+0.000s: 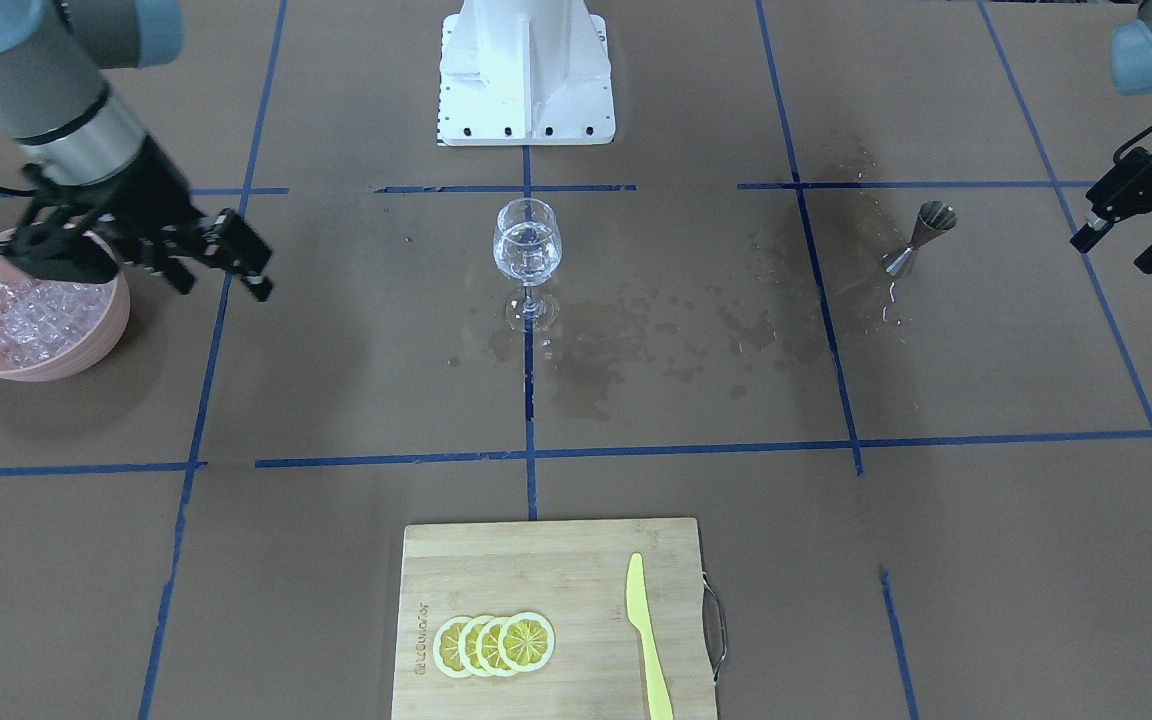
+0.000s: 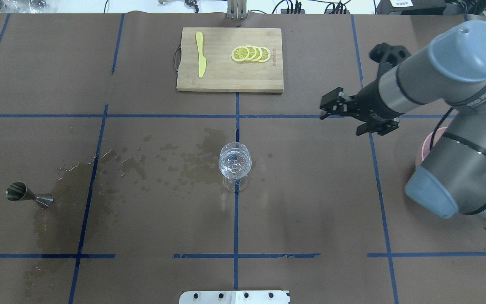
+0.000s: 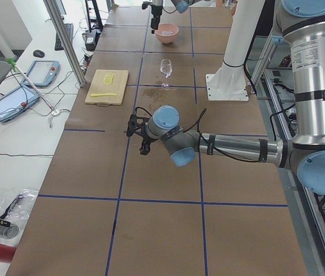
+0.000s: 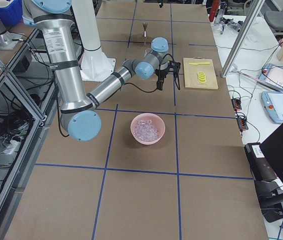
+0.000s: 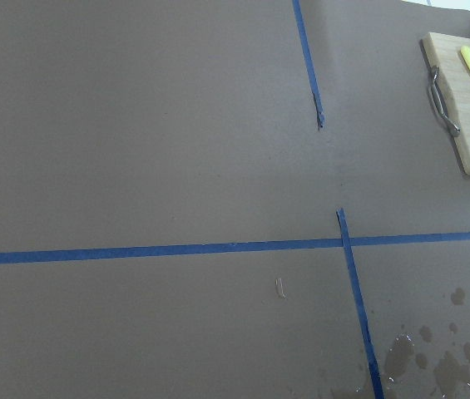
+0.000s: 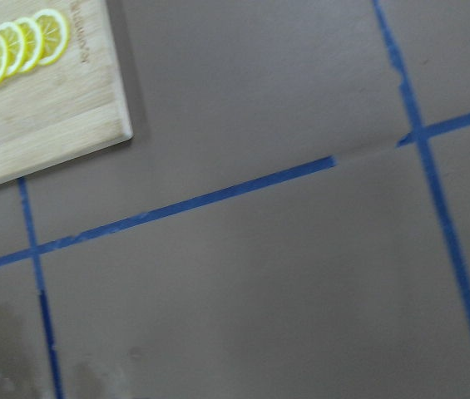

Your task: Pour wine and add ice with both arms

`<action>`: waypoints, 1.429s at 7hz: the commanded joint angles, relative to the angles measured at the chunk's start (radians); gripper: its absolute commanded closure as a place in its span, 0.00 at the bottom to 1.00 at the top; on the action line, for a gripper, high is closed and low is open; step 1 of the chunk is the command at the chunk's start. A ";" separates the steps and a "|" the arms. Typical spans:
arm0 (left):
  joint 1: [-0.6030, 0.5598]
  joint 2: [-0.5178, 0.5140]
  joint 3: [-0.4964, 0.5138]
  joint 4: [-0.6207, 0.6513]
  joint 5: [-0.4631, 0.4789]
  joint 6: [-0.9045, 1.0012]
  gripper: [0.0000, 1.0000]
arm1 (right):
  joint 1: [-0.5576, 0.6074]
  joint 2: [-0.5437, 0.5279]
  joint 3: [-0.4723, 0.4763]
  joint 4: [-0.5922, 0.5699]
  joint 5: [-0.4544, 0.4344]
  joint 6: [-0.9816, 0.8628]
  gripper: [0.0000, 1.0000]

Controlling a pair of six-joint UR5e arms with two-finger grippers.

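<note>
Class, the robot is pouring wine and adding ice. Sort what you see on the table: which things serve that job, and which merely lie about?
For the job: wine glass, clear wine in it, jigger, pink bowl, ice, left gripper, right gripper, both open.

Lying about: cutting board, lemon slices, yellow knife, wet patches, white pedestal.

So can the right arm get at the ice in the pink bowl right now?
Probably yes: the right gripper hangs beside the pink bowl, jaws open, the ice lies uncovered, and nothing stands between them.
</note>
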 commanded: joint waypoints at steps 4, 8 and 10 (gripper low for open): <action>-0.058 -0.008 0.098 0.066 0.045 0.461 0.00 | 0.429 -0.077 -0.306 -0.011 0.123 -0.779 0.00; -0.360 -0.351 0.092 0.971 0.072 0.939 0.00 | 0.484 -0.070 -0.412 -0.009 0.138 -0.952 0.00; -0.326 -0.274 0.160 0.960 -0.008 0.941 0.00 | 0.464 -0.061 -0.416 -0.029 0.155 -0.940 0.00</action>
